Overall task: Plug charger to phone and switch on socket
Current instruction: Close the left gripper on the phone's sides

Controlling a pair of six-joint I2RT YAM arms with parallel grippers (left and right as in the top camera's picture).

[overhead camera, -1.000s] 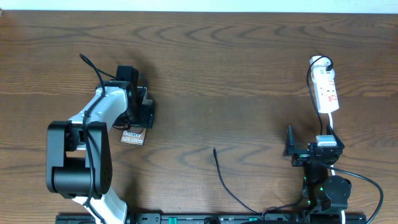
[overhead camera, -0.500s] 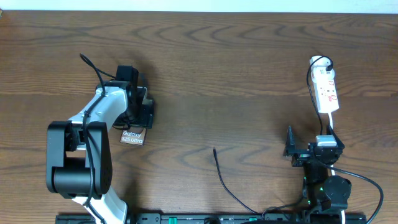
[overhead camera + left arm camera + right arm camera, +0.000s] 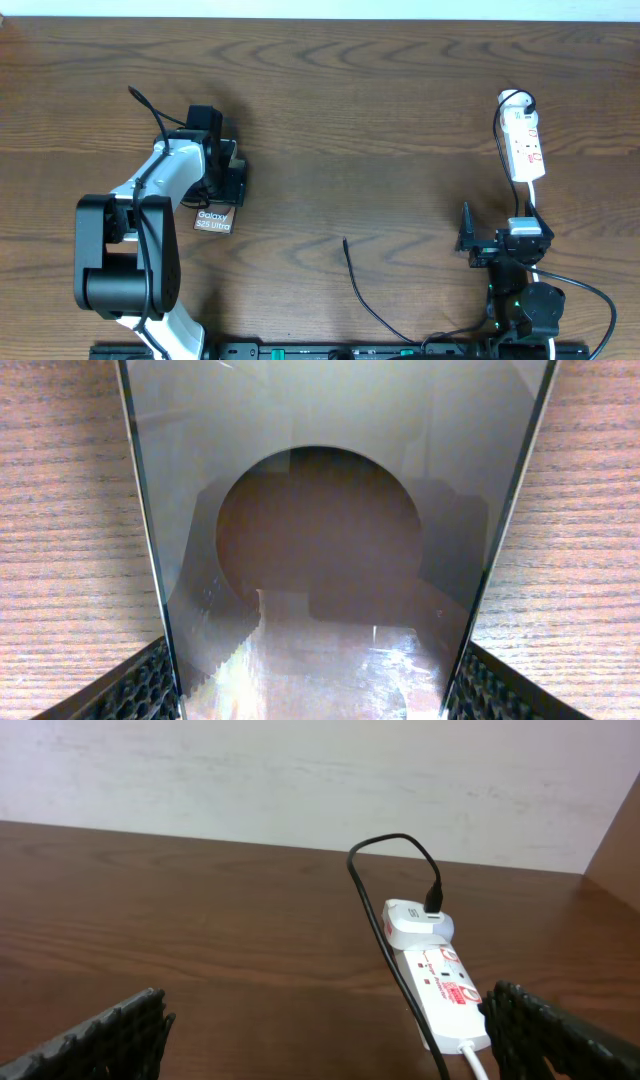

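Note:
The phone (image 3: 212,220) lies flat on the table at the left, its white-lettered end showing below my left gripper (image 3: 222,170). In the left wrist view its glossy grey face (image 3: 320,560) fills the middle, with table showing on both sides. My left gripper (image 3: 320,695) stands open astride it, a dark pad close by each long edge; I cannot see whether they touch. The charger cable (image 3: 362,290) runs across the front middle of the table, its plug tip (image 3: 345,240) lying free. The white socket (image 3: 525,145) lies at the far right. My right gripper (image 3: 503,235) is open in front of it, empty. The socket (image 3: 440,985) shows near the right finger (image 3: 550,1030).
A white adapter (image 3: 415,923) sits plugged into the socket's far end, with the black charger cable (image 3: 375,920) looping out of it. A white cord (image 3: 478,1060) leaves the socket's near end. A pale wall stands behind the table's far edge.

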